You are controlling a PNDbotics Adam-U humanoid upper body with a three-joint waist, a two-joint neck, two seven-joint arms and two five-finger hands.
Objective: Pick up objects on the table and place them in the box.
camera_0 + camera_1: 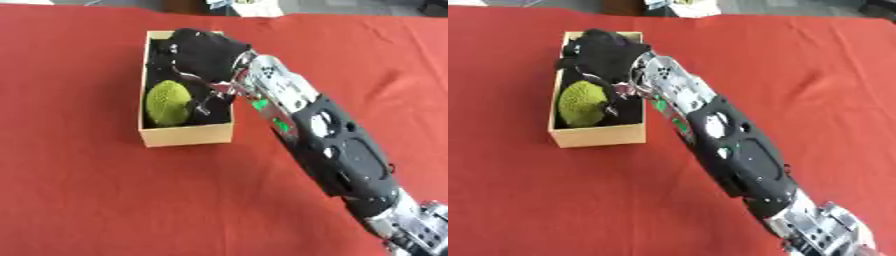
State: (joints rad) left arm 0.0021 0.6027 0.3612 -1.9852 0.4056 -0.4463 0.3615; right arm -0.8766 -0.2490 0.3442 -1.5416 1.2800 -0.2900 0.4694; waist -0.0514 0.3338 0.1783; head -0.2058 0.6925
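Table: I see a red cloth (527,200) covering it edge to edge.
Box: a tan cardboard box (598,135) sits upper left, long side running away from me, dark inside.
Green ball: a bumpy yellow-green ball (581,104) lies in the near end of the box.
Right hand: my right hand (604,50) is over the far end of the box; fingers visible, spread open.
Right arm: crosses from the lower right corner.

A tan cardboard box (185,135), long and open on top, lies on the red desk at about 10 o'clock from the middle. Inside, at its 6 o'clock end, lies a round yellow-green object (167,103) with a rough surface. The inside looks dark.
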